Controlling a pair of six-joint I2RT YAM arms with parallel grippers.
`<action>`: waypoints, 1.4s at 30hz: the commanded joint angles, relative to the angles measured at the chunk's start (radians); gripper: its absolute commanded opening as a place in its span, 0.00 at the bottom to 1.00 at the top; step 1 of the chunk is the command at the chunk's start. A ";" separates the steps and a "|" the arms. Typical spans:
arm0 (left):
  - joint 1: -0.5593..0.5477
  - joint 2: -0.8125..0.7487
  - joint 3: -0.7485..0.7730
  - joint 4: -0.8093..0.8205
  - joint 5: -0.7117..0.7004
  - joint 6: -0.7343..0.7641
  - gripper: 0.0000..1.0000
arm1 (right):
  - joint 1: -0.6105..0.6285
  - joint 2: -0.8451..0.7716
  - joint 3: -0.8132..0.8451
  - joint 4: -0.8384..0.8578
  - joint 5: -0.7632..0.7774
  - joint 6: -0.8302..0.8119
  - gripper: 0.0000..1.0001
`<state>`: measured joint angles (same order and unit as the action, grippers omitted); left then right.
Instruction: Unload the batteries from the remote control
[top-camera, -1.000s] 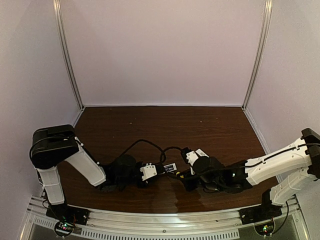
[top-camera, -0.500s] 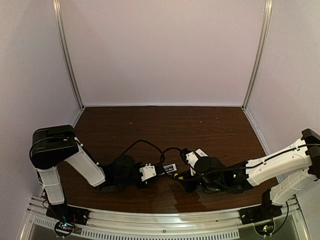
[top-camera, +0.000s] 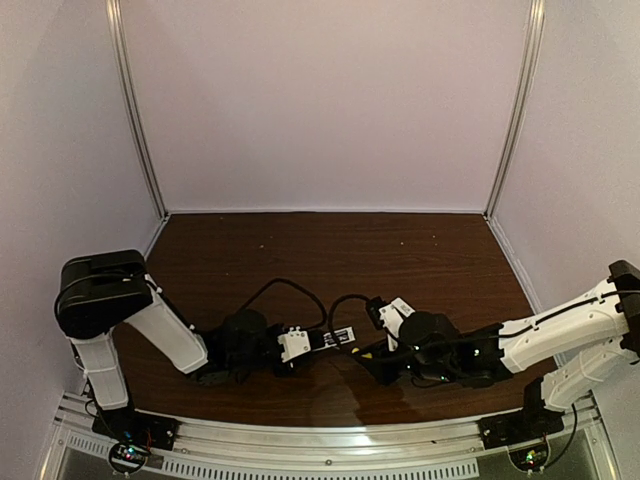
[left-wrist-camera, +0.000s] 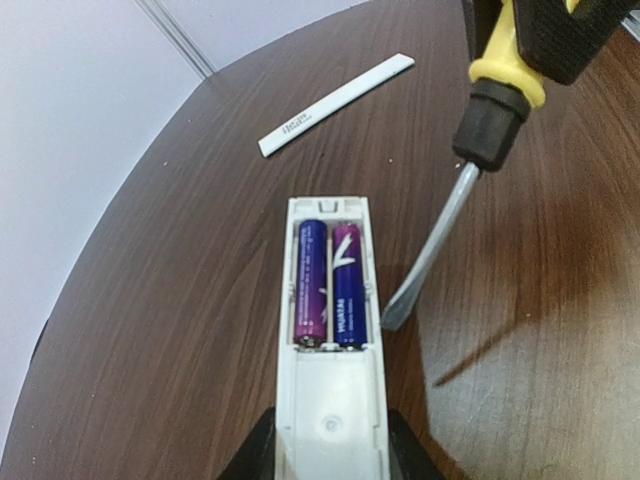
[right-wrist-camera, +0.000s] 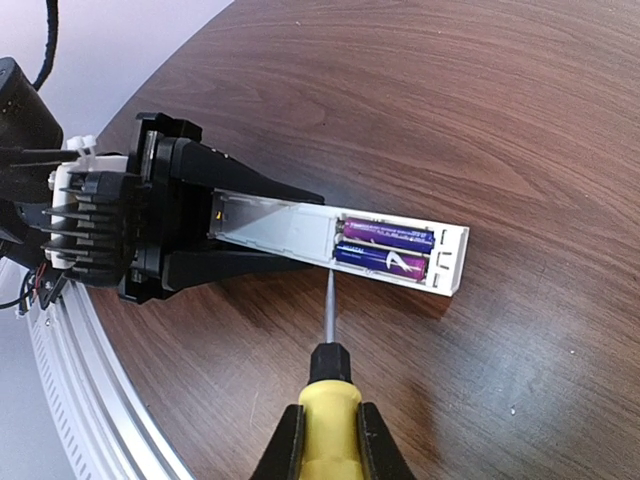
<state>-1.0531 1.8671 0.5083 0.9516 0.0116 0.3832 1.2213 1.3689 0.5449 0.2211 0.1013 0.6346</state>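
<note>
Batteries (left-wrist-camera: 327, 285) both sit in remote (left-wrist-camera: 330, 410), mid tabletop (top-camera: 330, 250) nr near edge. L gripper (left-wrist-camera: 330, 460) clamps remote; R gripper (right-wrist-camera: 330, 448) grips screwdriver (left-wrist-camera: 497, 100), tip just beside them. Prying step; next: lever one out.

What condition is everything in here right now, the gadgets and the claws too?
remote control, back open.
batteries, both seated inside the remote control.
cover strip, off, lying apart on the table.
screwdriver, tip beside the remote control's edge.
left gripper, shut on the remote control.
right gripper, shut on the screwdriver.
</note>
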 joint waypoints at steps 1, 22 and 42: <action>-0.004 -0.028 -0.014 0.077 0.029 0.002 0.00 | -0.014 -0.025 -0.025 0.049 -0.033 0.007 0.00; -0.004 -0.063 -0.051 0.118 0.063 -0.005 0.00 | -0.065 -0.043 -0.099 0.162 -0.173 0.035 0.00; -0.004 -0.081 -0.064 0.133 0.079 -0.015 0.00 | -0.101 -0.081 -0.131 0.165 -0.212 0.046 0.00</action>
<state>-1.0531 1.8076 0.4469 1.0111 0.0864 0.3798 1.1294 1.3273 0.4206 0.3870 -0.1081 0.6735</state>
